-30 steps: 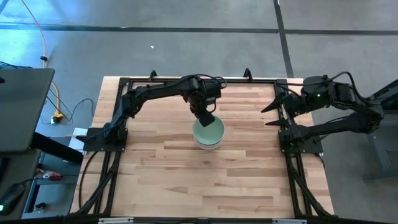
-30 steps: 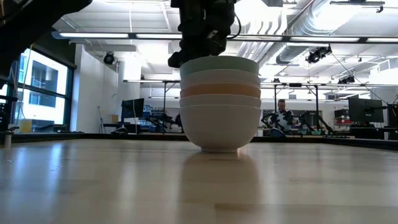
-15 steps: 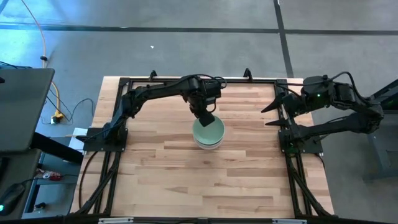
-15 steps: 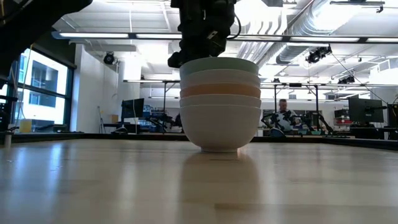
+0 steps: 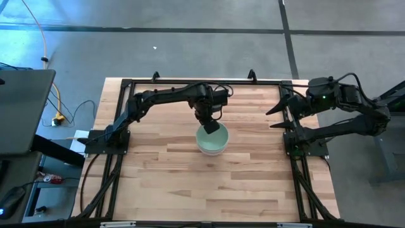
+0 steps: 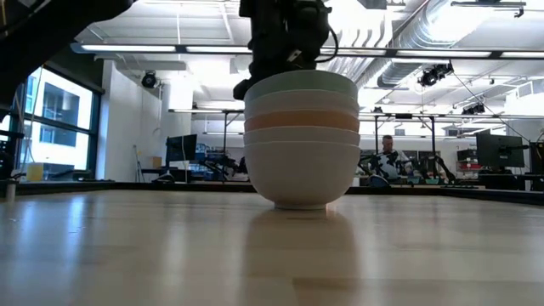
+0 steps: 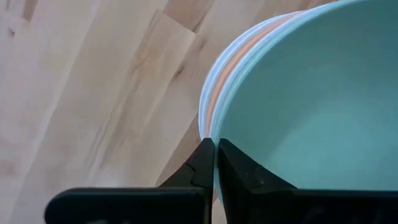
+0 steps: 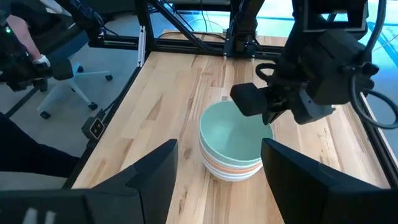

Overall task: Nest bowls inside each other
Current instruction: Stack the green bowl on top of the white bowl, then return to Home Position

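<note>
Left gripper (image 7: 215, 163) has its fingers clenched on the rim of the mint bowl (image 5: 212, 135), top of the stack (image 6: 301, 136) sitting mid-desk, a bit toward the far edge. Looks like the last bowl seating. Next: let go and lift straight off. Right gripper (image 5: 276, 115) waits at the right edge, fingers spread.

One nested stack of bowls (image 6: 301, 140): one mint, one orange, three white, five in all
</note>
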